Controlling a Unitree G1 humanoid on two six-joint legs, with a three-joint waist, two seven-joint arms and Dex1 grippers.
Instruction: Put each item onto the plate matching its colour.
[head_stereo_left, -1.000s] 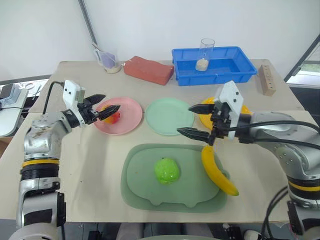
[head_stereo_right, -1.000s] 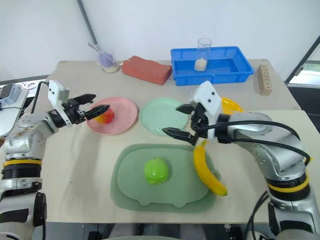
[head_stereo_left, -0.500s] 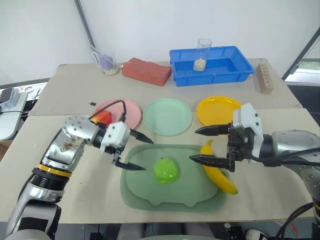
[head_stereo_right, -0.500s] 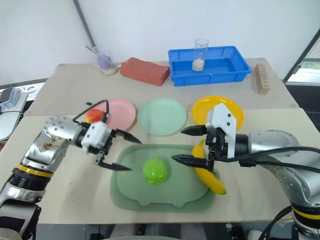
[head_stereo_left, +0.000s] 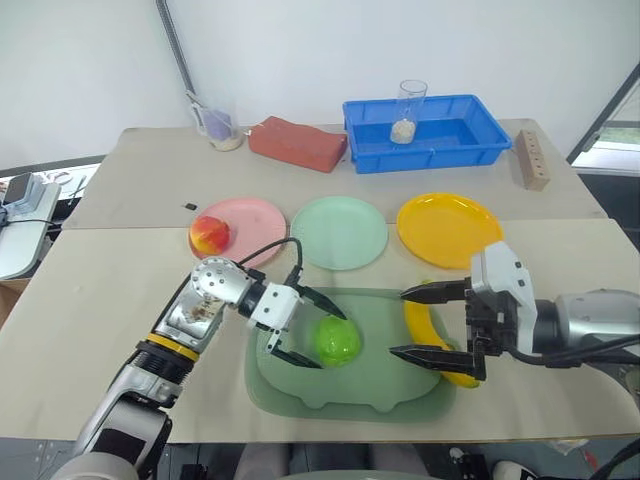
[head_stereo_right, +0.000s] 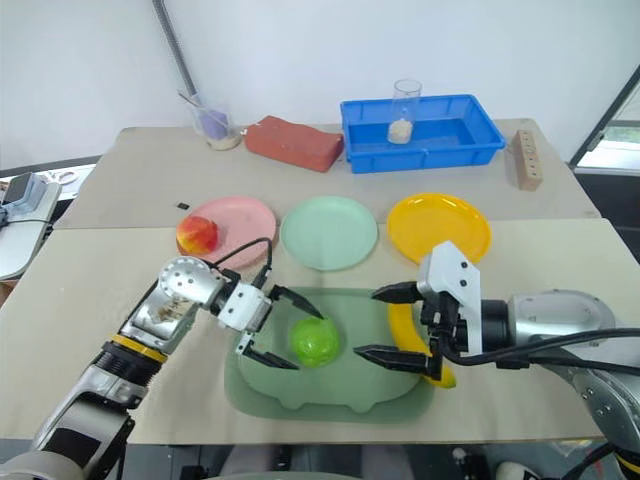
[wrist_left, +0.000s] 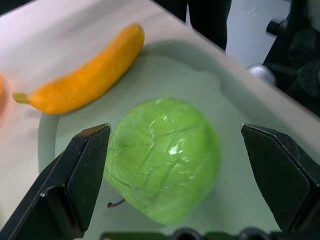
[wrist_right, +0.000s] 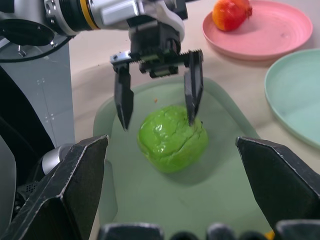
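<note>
Green fruit (head_stereo_left: 335, 341) lies on tray (head_stereo_left: 300, 390), between wide left claw (head_stereo_left: 312, 329) fingers, ready for grasp. Right claw (head_stereo_left: 419, 323) wide, empty, over banana (head_stereo_left: 447, 366). Apple (head_stereo_left: 209, 234) on pink plate (head_stereo_left: 262, 217).

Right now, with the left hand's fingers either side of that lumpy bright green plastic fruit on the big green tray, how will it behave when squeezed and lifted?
The lumpy bright green plastic fruit looks glossy, so it may slip between the left hand's open fingers. Its round shape suggests it could roll on the large rounded green tray if nudged off-centre. It probably stays stiff and light.
</note>
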